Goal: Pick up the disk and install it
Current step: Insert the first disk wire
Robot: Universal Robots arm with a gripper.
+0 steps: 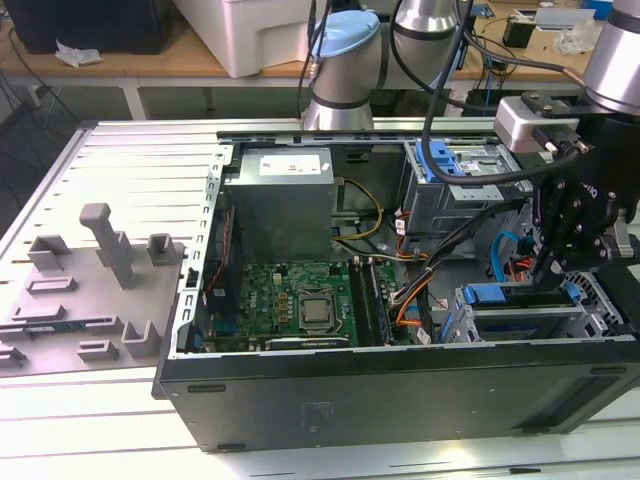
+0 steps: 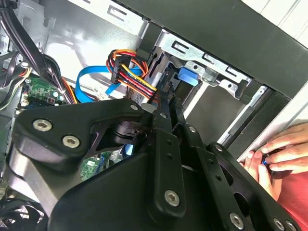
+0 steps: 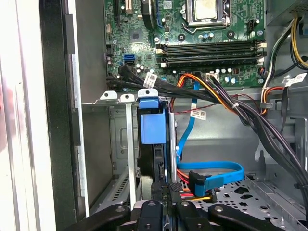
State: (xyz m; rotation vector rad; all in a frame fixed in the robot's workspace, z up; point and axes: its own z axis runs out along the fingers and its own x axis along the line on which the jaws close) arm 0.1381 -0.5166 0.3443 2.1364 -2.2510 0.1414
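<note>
Disk stood on edge in the drive cage, blue carrier tab uppermost, gripper pinching its dark rear edge

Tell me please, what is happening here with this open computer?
A robot arm is working inside an open computer case lying on its side. Its claw is lowered at the drive cage, right over the disk, whose blue carrier stands on edge in the cage. The disk looks at least partly slotted in; whether it is fully seated cannot be told. A person's hands hold a small dark object beyond the edge of the case.
</note>
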